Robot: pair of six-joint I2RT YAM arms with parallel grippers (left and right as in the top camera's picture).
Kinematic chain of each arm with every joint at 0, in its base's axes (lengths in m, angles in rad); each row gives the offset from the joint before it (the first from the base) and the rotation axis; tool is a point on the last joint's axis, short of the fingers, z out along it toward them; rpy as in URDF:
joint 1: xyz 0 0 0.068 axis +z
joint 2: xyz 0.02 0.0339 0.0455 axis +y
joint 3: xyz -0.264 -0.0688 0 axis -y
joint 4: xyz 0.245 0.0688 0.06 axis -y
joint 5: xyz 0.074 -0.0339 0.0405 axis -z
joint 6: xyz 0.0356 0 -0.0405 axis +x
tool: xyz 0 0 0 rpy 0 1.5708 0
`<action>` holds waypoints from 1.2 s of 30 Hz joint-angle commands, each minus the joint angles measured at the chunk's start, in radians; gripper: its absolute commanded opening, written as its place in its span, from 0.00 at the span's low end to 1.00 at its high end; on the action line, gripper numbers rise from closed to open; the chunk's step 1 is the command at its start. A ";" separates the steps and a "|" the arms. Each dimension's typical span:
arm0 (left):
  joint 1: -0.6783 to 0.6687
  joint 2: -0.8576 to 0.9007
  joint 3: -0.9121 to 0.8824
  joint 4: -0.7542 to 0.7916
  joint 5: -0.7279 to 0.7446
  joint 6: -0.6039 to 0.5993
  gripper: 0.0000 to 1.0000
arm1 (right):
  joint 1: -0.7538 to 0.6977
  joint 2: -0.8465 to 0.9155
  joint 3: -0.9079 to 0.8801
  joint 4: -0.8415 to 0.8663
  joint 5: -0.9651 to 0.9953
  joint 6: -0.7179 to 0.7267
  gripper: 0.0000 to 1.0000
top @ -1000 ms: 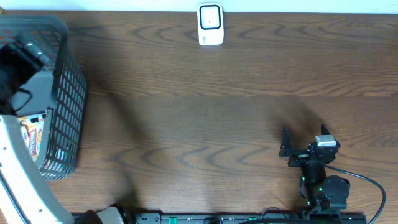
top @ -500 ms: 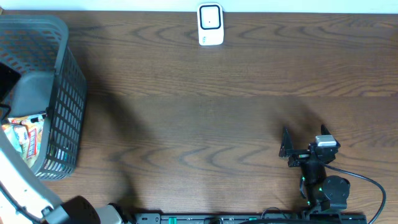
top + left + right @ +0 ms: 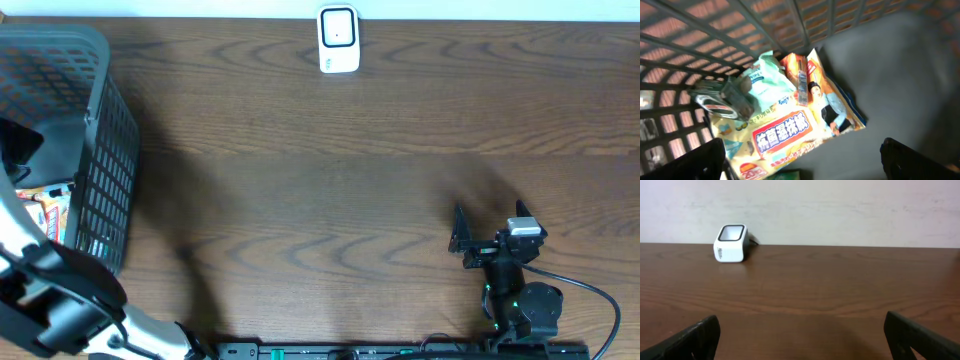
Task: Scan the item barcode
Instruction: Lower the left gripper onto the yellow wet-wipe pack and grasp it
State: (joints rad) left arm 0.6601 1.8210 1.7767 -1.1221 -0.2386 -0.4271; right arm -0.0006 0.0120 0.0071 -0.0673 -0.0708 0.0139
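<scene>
Clearly, the yellow packet in the basket bears white Chinese lettering.

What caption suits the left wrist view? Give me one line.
Open left hand poised over wipes packs lying in the basket.

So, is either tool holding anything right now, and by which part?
Nothing is held. The left tool hangs open over the wipes packets in the basket; the right tool is open above the table.
</scene>
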 commanded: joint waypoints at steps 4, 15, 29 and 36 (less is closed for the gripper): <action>0.003 0.111 -0.009 0.023 -0.029 -0.137 0.98 | 0.008 -0.005 -0.001 -0.004 0.000 -0.008 0.99; 0.000 0.218 -0.009 -0.119 0.109 0.027 0.98 | 0.008 -0.005 -0.001 -0.004 0.001 -0.008 0.99; 0.000 0.218 -0.118 -0.120 0.115 0.172 0.98 | 0.008 -0.005 -0.001 -0.004 0.001 -0.008 0.99; 0.000 0.218 -0.209 -0.050 0.055 0.172 0.93 | 0.008 -0.005 -0.001 -0.004 0.001 -0.008 0.99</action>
State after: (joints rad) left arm 0.6601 2.0388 1.5948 -1.1877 -0.1246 -0.2699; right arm -0.0006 0.0120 0.0071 -0.0673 -0.0708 0.0139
